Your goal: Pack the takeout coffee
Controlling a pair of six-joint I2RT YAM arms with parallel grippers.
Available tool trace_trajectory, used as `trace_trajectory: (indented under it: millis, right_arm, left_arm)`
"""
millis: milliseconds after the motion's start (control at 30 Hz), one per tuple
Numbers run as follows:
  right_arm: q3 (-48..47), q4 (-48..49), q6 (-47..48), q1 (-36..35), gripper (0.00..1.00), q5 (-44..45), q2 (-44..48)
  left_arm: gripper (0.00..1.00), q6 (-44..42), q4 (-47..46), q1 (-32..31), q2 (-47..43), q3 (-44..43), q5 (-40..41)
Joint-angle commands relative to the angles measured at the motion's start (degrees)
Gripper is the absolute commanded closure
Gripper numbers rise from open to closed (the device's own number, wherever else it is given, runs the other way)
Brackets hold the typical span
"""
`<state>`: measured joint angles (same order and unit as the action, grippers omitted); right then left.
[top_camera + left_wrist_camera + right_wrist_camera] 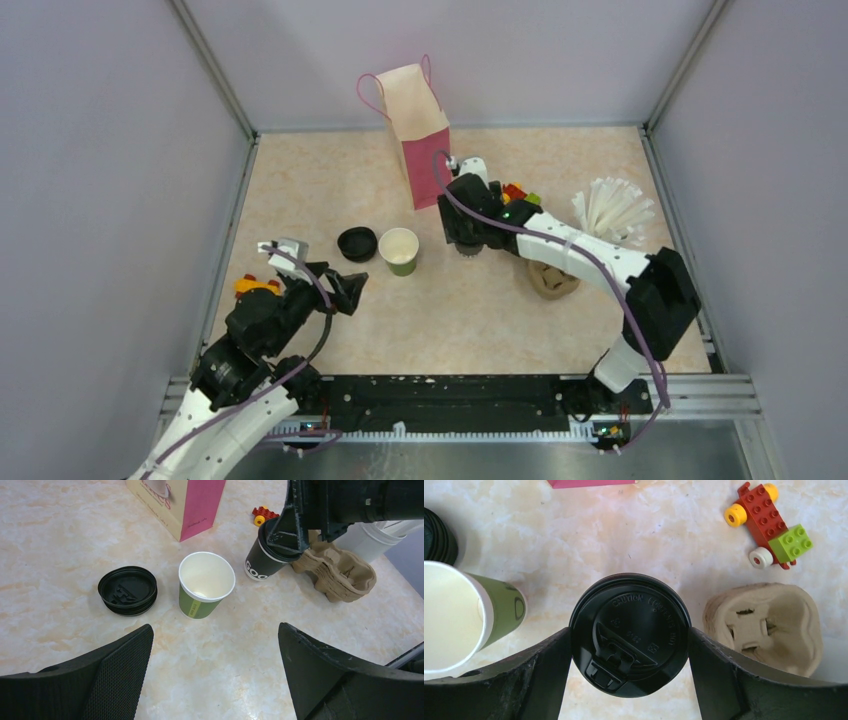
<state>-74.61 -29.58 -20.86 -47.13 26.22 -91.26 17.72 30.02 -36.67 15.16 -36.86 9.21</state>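
A black paper cup (261,565) with white lettering and a black lid (630,632) stands on the table beside the brown carrier. My right gripper (630,645) is opening around it at lid height, a finger touching each side; the top view shows the gripper (468,238) covering the cup. A green cup (399,250), open and pale inside, stands left of it and also shows in the left wrist view (206,585). A loose black lid (127,590) lies left of the green cup. My left gripper (215,630) is open and empty, near side of the green cup.
A pink and cream paper bag (420,130) stands at the back. The brown pulp carrier (553,280) lies right of the black cup. A cup of white straws (612,210) is at the far right. A brick toy (769,522) lies behind the carrier. Another small toy (255,286) lies at the left.
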Motion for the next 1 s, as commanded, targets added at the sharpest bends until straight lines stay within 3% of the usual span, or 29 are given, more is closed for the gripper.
trace_trajectory:
  millis: [0, 300, 567, 767, 967]
  right_arm:
    - [-5.2, 1.2, 2.2, 1.1, 0.20, -1.2, -4.3]
    - [-7.5, 0.5, 0.9, 2.3, 0.16, -2.5, -8.3]
    - [-10.7, -3.6, -0.2, 2.5, 0.03, -1.4, -7.3]
    - [-12.7, -6.7, -0.7, 2.5, 0.01, -3.4, -2.0]
    - [-3.5, -2.3, -1.6, 2.3, 0.06, -10.6, 9.5]
  left_arm:
    - [0.01, -0.9, -2.2, -0.2, 1.3, 0.2, -1.0]
    - [0.01, -1.1, -2.2, -0.2, 2.4, 0.2, -1.7]
    - [0.01, -0.4, -2.1, -0.2, 3.5, 0.2, 0.7]
    - [0.01, 2.8, -0.3, -0.2, 9.7, -0.7, 10.0]
    - [0.04, 5.3, -0.7, -0.2, 19.3, -2.6, 9.5]
